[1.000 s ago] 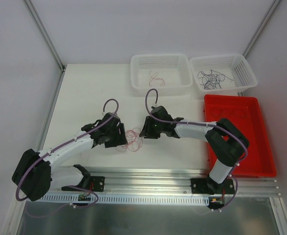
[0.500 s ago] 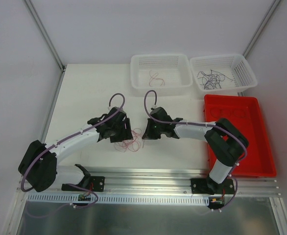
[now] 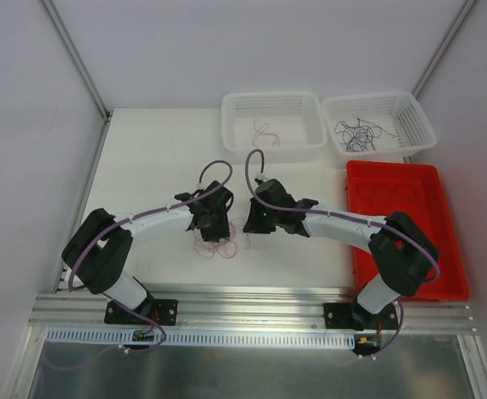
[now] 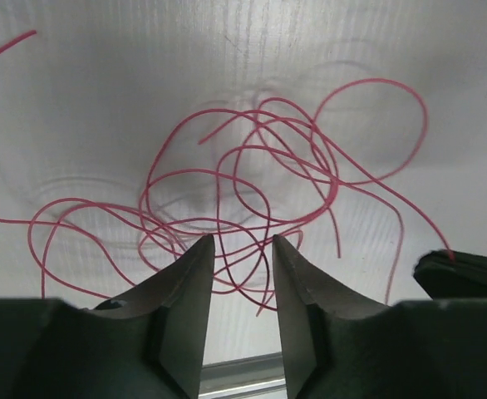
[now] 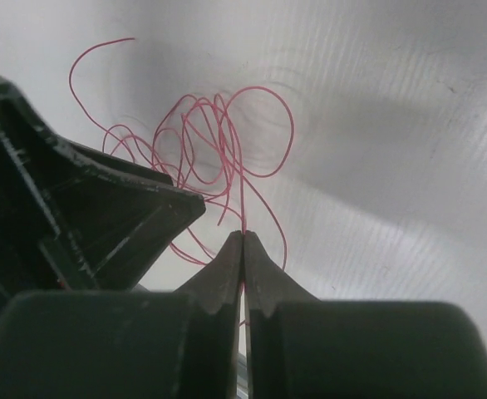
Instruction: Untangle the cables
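1. Cables (image 3: 220, 241), a knot of hair-thin red loops, are lying on the white surface (image 3: 160, 158) between my two arms. They are well apart from the baskets at the far edge.
2. I am closing the left pincer (image 4: 241, 249). Its jaws are standing a narrow gap apart and straddling several strands at the near side of the knot, gripping nothing.
3. I am clenching the right pincer (image 5: 243, 237), tips pressed together. One red strand is running straight into those tips, so I am judging it pinched there, though the wire is too thin for me to be sure.
4. I am reading this as the pull-apart step: one end of the cables anchored on the right, the left lining up for a second hold.
5. Next I am expecting to need the left jaws closing on a single loop rather than a bundle. After that come a slow, low separation of the arms and a watch for the knot tightening instead of opening.
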Robot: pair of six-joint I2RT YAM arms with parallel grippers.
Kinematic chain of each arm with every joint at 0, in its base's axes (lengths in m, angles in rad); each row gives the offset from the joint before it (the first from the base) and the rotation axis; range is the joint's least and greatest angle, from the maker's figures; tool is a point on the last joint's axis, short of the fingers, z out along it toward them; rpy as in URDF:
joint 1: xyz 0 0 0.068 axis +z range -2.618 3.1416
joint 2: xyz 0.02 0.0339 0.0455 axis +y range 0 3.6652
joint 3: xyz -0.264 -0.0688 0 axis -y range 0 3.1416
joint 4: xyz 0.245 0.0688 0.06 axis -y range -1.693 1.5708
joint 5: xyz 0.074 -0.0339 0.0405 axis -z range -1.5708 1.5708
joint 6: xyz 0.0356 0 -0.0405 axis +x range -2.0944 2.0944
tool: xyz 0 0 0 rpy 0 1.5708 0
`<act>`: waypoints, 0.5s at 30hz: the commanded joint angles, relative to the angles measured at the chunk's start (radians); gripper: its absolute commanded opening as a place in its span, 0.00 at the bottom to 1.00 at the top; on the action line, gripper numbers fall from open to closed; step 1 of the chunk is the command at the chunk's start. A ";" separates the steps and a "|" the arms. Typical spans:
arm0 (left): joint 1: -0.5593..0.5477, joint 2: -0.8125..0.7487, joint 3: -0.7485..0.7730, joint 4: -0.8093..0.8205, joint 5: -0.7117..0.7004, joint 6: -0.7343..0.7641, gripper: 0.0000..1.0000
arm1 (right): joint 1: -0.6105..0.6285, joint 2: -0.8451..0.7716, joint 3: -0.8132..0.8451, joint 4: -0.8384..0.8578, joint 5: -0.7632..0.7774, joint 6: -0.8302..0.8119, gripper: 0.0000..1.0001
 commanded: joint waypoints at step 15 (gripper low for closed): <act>0.068 -0.100 -0.047 -0.083 -0.194 0.076 0.00 | -0.187 -0.492 0.237 -0.396 0.271 -0.425 0.01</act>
